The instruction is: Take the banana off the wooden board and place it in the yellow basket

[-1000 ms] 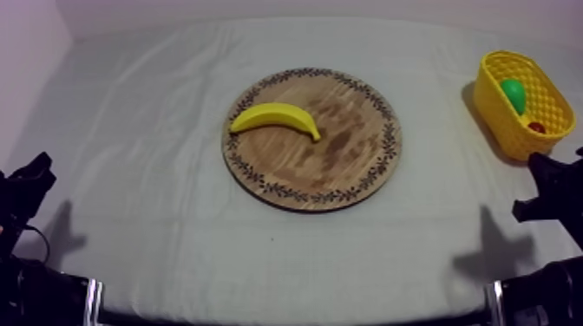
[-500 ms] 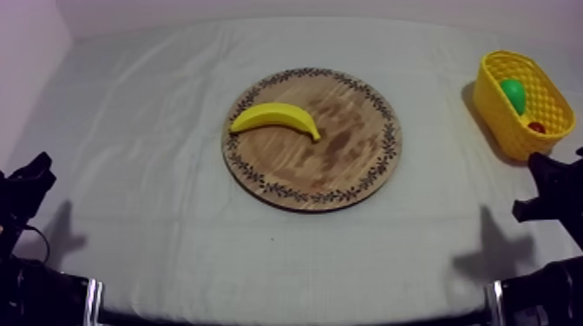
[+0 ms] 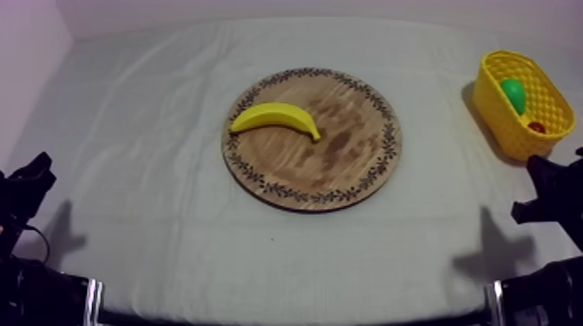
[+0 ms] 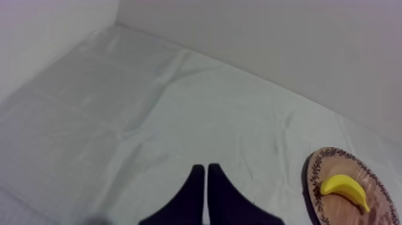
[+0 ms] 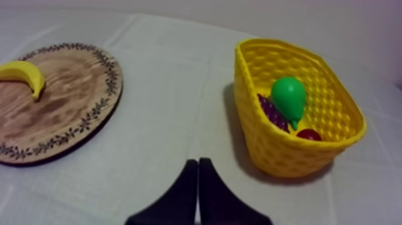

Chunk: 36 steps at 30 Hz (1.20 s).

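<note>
Top view first: the banana [image 3: 275, 119] lies on the wooden board [image 3: 347, 160], toward its left part, in the middle of the bench [image 3: 156, 199]. The yellow basket [image 3: 496, 117] stands well apart at the right edge, with a pear [image 3: 513, 93] and a small red fruit [image 3: 537, 127] inside. I judge that nothing of the task is done: pickup, carry and drop are all left.

Left wrist view: my left gripper [image 4: 206, 169] has its fingers pressed together on nothing, over bare bench, with the board and banana off beyond it.

Right wrist view: my right gripper [image 5: 198, 163] is likewise closed and empty, pointing at the bench between board and basket (the basket looks the nearer of the two). From this side a bunch of grapes [image 5: 270, 113] shows beneath the pear.

My count: one banana, one board, one basket, one pear, one bunch of grapes, one small red fruit, two grippers.
</note>
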Available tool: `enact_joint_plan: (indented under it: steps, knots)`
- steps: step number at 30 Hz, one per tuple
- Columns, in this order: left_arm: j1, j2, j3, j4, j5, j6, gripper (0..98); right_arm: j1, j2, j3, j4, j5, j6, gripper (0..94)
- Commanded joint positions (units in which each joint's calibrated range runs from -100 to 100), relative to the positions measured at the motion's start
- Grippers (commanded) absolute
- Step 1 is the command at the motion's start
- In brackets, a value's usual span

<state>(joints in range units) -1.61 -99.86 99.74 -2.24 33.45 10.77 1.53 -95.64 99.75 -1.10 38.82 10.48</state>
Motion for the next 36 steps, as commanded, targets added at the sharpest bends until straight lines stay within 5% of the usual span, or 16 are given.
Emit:
enact_joint_plan:
  steps: [1, 7, 12, 26, 36]
  knots:
    - [0.0, 0.0, 0.0, 0.02, 0.0, 0.0, 0.1, -0.7, 0.0, -0.1, 0.1, -0.2, 0.2, 0.6]
    - [0.0, 0.0, 0.0, 0.02, 0.0, 0.0, 0.1, -3.7, 1.2, 0.0, 0.6, -1.8, -0.9, 0.6]
    - [0.0, 0.0, 0.0, 0.02, 0.0, 0.0, 0.1, -7.8, 8.6, -5.2, 6.1, -2.3, -2.4, 0.6]
    - [0.0, 0.0, 0.0, 0.02, 0.0, 0.0, 0.1, -25.2, 44.2, -41.6, 10.2, 9.8, -2.1, 0.6]
    - [0.0, 0.0, 0.0, 0.02, 0.0, 0.0, 0.1, -33.7, 74.9, -65.2, 16.0, 13.9, -4.3, 1.7]
